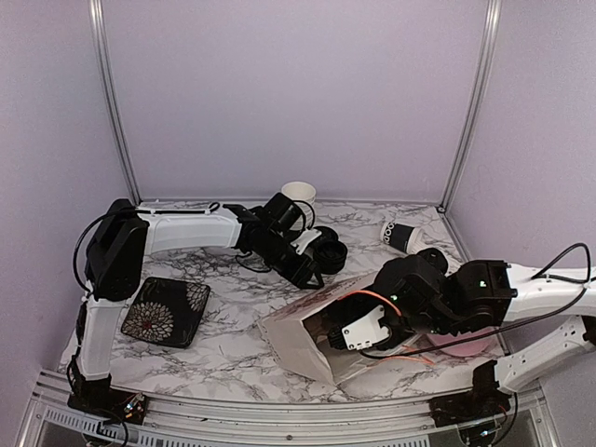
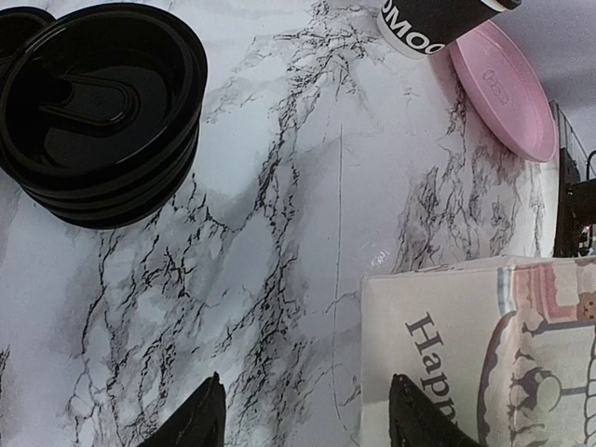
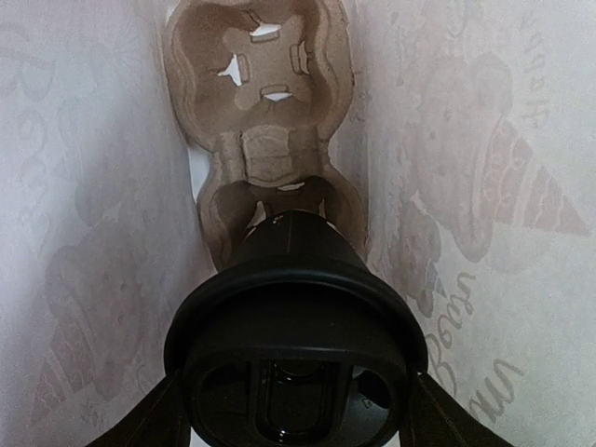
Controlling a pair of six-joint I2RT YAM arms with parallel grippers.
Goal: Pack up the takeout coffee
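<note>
The right gripper [image 3: 296,414] was inside the mouth of the paper bag [image 1: 296,337], which lay on its side near the front edge of the table [image 1: 233,363]. Its 2 fingers [image 3: 140,419] were clamped on either side of the lid of a takeout coffee cup [image 3: 293,298], grasping it; the cup's base pointed at the nearer pocket of the cardboard carrier [image 3: 265,140] deep in the bag, and whether it was seated there could not be told; the bag walls stood close on both sides. The left gripper [image 2: 303,424] hung released over bare marble, nothing between its fingers [image 2: 191,424], with the bag's edge just beside 1 of them. An open stretch of marble separated the bag from the stack of black lids [image 2: 98,102]; a second black cup [image 2: 433,23] lay tipped near the pink plate [image 2: 503,79], toward the far right corner.
</note>
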